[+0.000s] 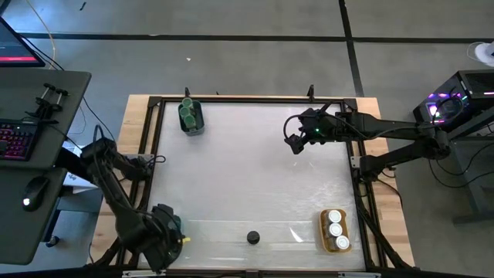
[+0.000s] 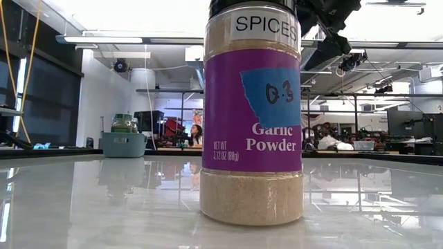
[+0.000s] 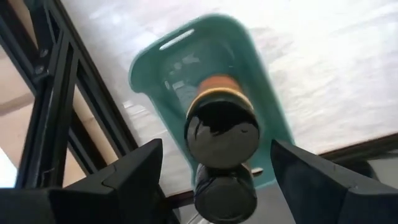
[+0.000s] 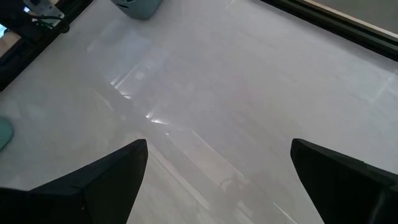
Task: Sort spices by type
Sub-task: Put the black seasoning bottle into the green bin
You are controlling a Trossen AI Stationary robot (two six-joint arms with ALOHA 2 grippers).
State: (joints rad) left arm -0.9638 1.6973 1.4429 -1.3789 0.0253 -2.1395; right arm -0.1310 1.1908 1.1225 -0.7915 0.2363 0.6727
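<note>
Left of the lone black-lidded jar (image 1: 253, 237), the left gripper (image 3: 214, 180) hangs spread above two black-lidded jars (image 3: 221, 134) in a teal tray (image 3: 273, 118). Green jars (image 1: 187, 113) and white jars (image 1: 335, 228) sit grouped. Farther right, the right gripper (image 4: 217, 180) waits spread, empty. One jar looks left.

A purple label with a blue patch is seen on the black-lidded jar (image 2: 251, 111) of tan powder. Green lids (image 1: 187, 113) are shown in a teal tray (image 1: 193, 127), white lids (image 1: 336, 229) in an orange tray (image 1: 325, 228).
</note>
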